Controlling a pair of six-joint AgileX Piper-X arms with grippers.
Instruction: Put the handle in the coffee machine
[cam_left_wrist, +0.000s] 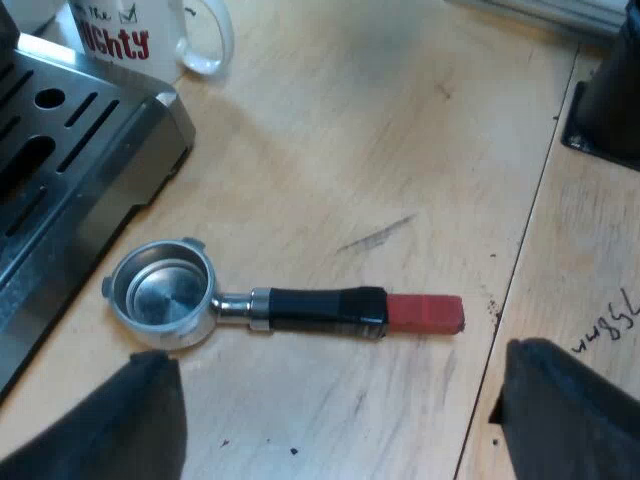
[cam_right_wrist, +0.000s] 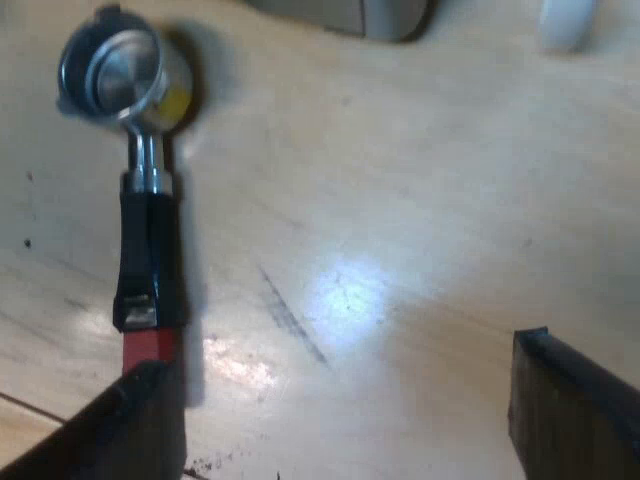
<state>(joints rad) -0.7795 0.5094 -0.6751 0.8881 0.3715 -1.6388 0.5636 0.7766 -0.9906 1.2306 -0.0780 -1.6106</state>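
One metal holder (cam_left_wrist: 285, 308) lies on the table (cam_left_wrist: 400, 130).

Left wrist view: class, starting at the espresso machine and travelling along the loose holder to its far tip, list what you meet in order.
Steel-grey espresso machine → round metal basket of the holder → black handle section → red end.

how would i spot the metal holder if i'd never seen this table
Find the espresso machine on the wooden table. The metal holder lies flat beside its base. Only it has a round steel cup on a black handle ending in red.
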